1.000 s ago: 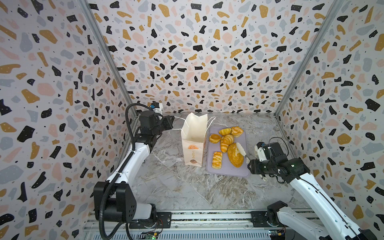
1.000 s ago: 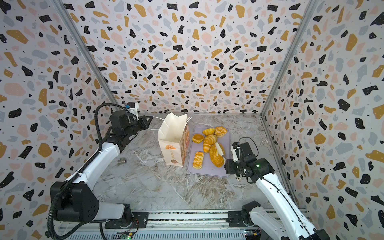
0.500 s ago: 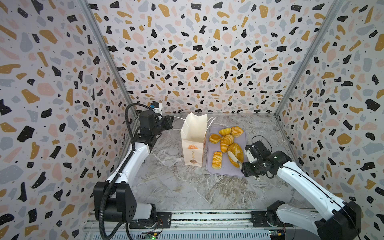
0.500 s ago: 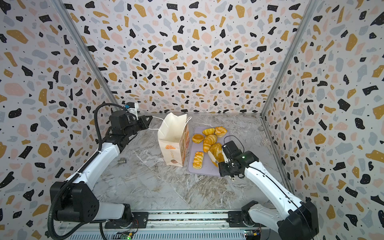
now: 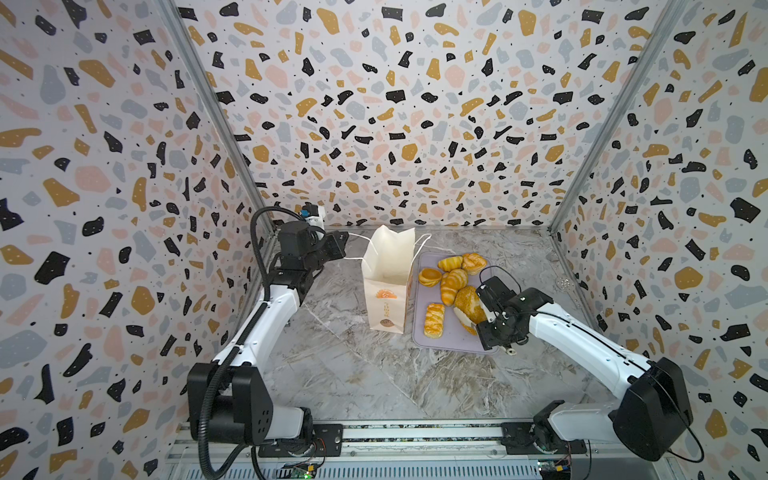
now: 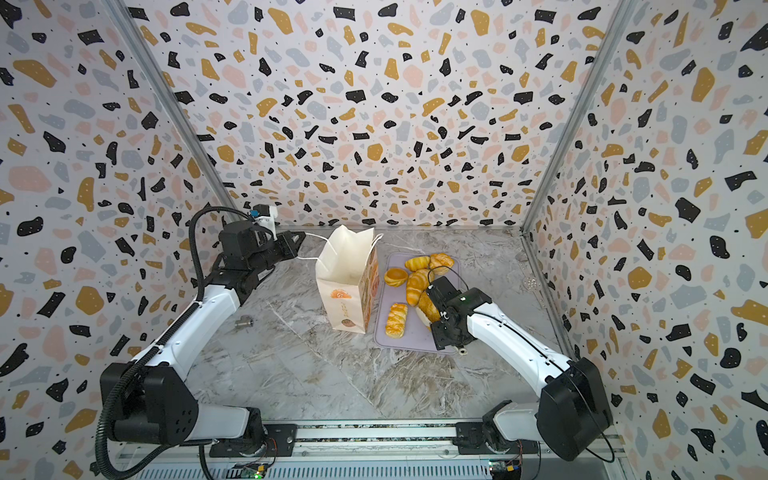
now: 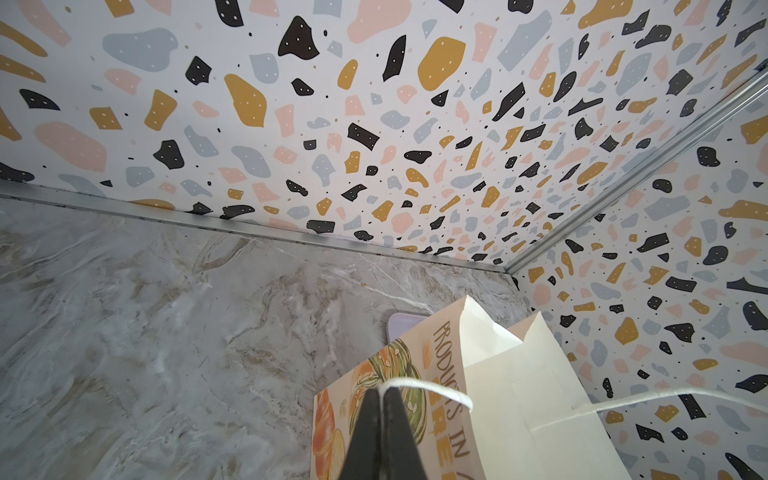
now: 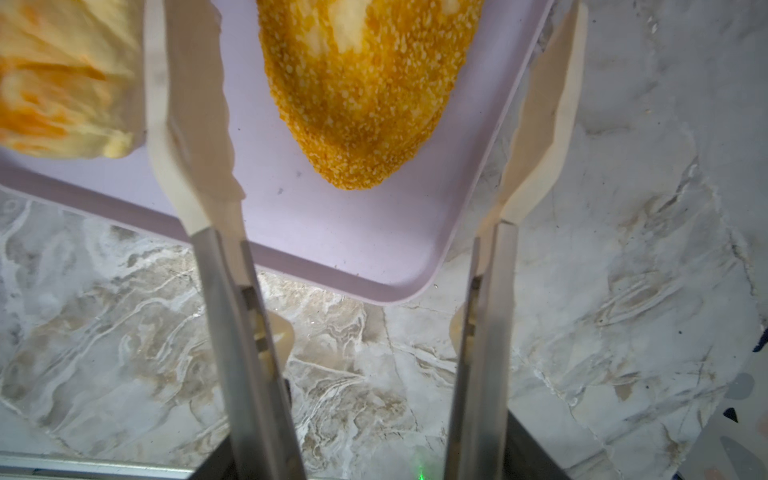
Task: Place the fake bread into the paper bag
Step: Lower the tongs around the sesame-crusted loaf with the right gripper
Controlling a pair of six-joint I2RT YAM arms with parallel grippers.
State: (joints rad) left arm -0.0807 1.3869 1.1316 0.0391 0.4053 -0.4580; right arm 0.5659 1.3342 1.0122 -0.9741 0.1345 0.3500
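The right wrist view alone showed the right tool close up. Its two pale fingers stood wide apart, and the near end of the seeded loaf lay between them. A strip of lilac tray showed on either side of the loaf, and nothing was gripped. One finger sat between the loaf and the plaited pastry; the other showed against the bench, past the tray's edge. From above, the arm hid most of this.

Only a top view caught a small metal piece on the bench beside the left arm. Beyond the loaf, a round bun and striped rolls lay on the tray, all outside the paper bag. The bag stood upright and open-mouthed just beside the tray.

Farthest back, the left wrist view showed the left tool pinched tight on the bag's string handle. That grip was too small to read from above.
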